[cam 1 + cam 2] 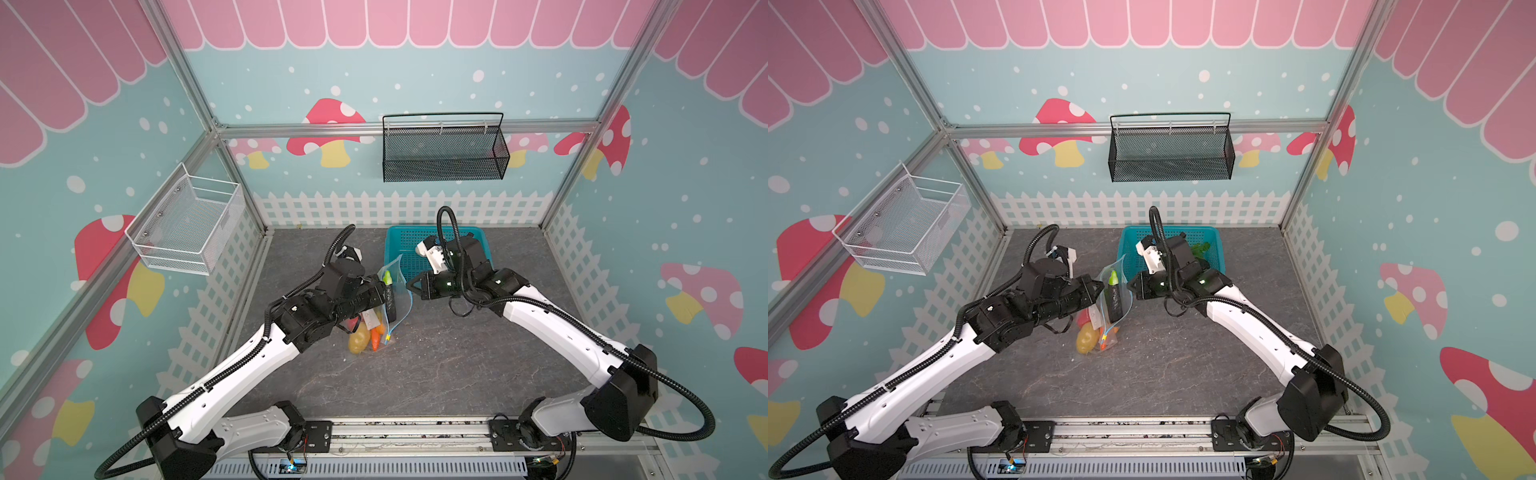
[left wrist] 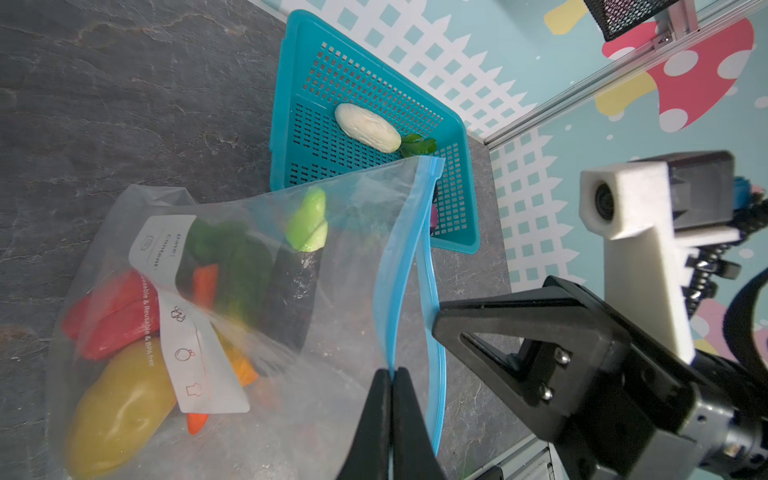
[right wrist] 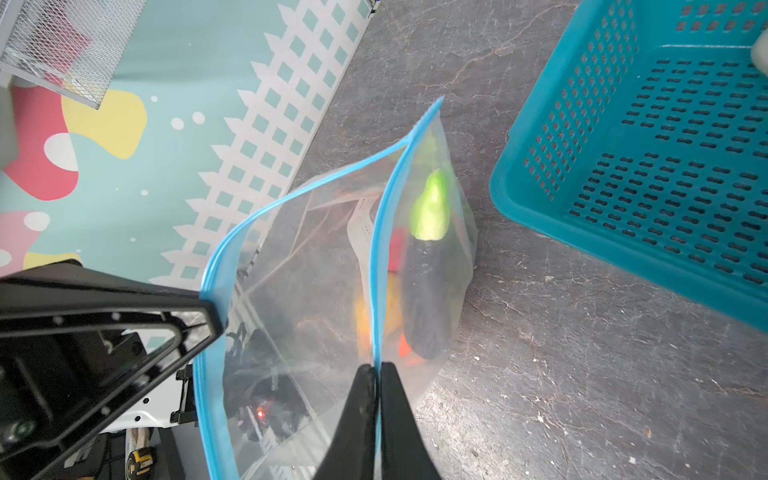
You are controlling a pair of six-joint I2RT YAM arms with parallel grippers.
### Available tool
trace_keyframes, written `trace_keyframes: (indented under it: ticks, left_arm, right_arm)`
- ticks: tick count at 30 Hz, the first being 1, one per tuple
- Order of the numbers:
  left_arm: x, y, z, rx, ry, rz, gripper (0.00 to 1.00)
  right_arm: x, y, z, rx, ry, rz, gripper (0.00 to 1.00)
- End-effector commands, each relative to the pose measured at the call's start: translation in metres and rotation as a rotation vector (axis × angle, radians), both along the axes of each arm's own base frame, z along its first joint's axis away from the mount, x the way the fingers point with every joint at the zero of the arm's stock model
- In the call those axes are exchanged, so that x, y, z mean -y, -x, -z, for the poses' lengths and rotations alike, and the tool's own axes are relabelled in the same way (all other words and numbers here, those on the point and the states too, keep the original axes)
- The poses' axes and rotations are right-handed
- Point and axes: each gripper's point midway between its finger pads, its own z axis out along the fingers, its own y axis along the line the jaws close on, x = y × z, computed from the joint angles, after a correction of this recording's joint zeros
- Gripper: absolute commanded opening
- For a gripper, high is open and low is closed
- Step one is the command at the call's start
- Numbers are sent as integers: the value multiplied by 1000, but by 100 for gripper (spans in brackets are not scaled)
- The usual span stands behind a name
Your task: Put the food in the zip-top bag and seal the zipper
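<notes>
**Bimanual hold on the bag mouth.** Two white-and-black robot arms, the left arm (image 1: 249, 365) and the right arm (image 1: 552, 320), reach inward from the front rail over the grey stone-patterned table (image 1: 457, 365), wrists facing each other. Between them stands the large clear plastic zip-top bag (image 2: 353, 291), its bottom on the table, just beside the teal lattice basket (image 2: 286, 124). The left gripper (image 2: 392, 372) is pinched tight on one lip of the light-blue zipper (image 2: 399, 266). The right gripper (image 3: 378, 368) is pinched tight on the opposite lip, and the mouth bows apart. Inside the bag lie a yellow potato (image 2: 120, 407), a red piece (image 2: 112, 316), a dark eggplant (image 3: 428, 299) and an orange carrot (image 2: 205, 282). The white radish (image 2: 368, 128) lies in the basket. A purple piece (image 2: 433, 216) behind the bag's edge is mostly hidden.
</notes>
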Motion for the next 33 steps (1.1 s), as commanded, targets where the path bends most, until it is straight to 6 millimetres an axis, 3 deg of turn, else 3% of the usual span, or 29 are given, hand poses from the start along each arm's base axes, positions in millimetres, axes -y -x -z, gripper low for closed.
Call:
trace_keyframes:
  ticks: [1,10,14,19,22,26,33]
  left_arm:
    - [-17,-1,-23,52,-14,-44,0]
    - [-32,2,-40,84,-17,-83,0]
    - [-29,0,-39,77,-14,-80,0]
    - [-28,-4,-32,60,-23,-88,0]
    - [-28,-6,-30,56,-26,-90,0]
    - [-27,-8,-29,53,-27,-88,0]
    - [-25,-9,-27,51,-29,-84,0]
  right_arm:
    - [-5,-5,-6,30,19,-12,9]
    - [-12,-14,-16,75,25,-24,12]
    - [-11,-19,-16,95,46,-17,22]
    - [-2,-21,-13,104,89,5,42]
    - [1,-16,-6,84,99,6,48]
    - [-1,-8,8,32,89,-18,45]
    - [-11,3,-1,16,3,-72,20]
